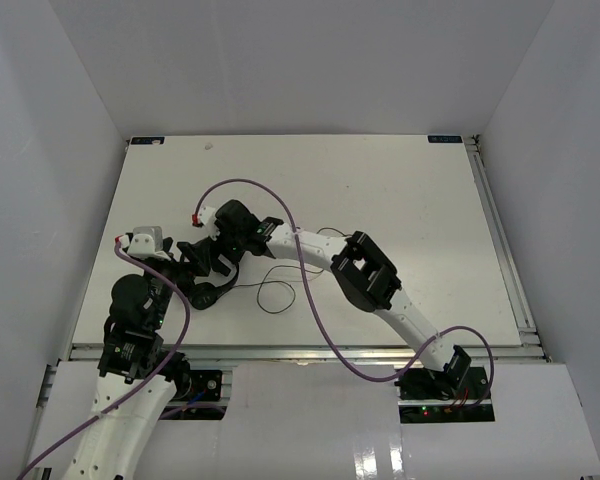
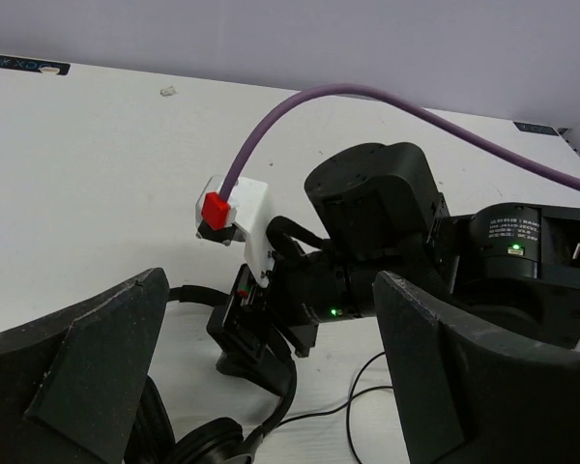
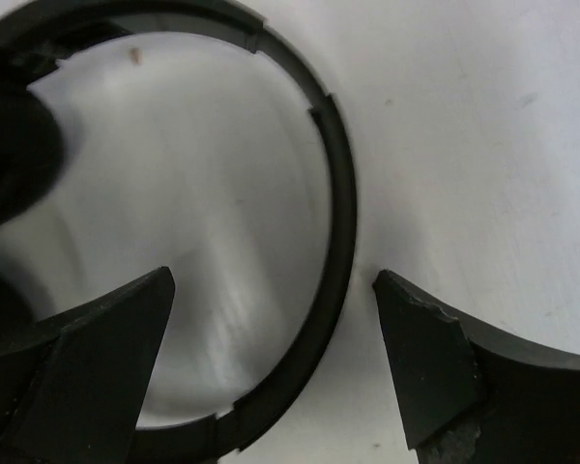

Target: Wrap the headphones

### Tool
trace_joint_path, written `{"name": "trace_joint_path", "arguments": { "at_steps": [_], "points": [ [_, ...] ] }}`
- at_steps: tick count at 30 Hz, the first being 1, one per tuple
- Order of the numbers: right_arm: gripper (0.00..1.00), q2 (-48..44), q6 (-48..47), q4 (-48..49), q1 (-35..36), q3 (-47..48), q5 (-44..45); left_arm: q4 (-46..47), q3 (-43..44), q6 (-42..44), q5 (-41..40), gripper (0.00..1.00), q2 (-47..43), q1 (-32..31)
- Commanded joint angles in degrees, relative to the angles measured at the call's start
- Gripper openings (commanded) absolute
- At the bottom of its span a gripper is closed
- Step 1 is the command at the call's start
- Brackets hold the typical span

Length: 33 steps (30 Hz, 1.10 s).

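Note:
The black headphones (image 1: 208, 290) lie on the white table (image 1: 400, 190) left of centre. Their thin cord (image 1: 275, 290) loops to the right. My right gripper (image 3: 275, 280) is open, pointing down, with its jaws either side of the curved headband (image 3: 343, 193), not touching it. The ear cups (image 3: 10, 145) are dark at the left of that view. My left gripper (image 2: 271, 280) is open and empty, facing the right gripper (image 2: 246, 358). An ear cup (image 2: 208, 447), the headband (image 2: 280, 396) and the cord (image 2: 367, 391) lie on the table under it.
Thick purple cables (image 1: 310, 300) arc over the table from both arms; one also shows in the left wrist view (image 2: 367, 97). White walls enclose the table. A metal rail (image 1: 500, 230) runs along its right edge.

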Motion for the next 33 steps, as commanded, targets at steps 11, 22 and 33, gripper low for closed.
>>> {"name": "trace_joint_path", "arguments": {
  "at_steps": [11, 22, 33],
  "points": [
    [0.57, 3.72, 2.05, 5.06, -1.58, 0.17, -2.91, 0.42, 1.4, 0.69, 0.36, 0.98, 0.09, -0.02],
    [0.49, 2.91, 1.59, 5.76, -1.06, -3.58, -10.22, 0.51, 1.4, 0.51, 1.05, 0.98, 0.0, -0.02],
    [0.22, 1.87, -4.21, 4.15, -0.61, -9.44, -4.94, 0.6, 1.31, 0.68, 1.5, 0.98, -0.09, -0.02]
  ]
}}
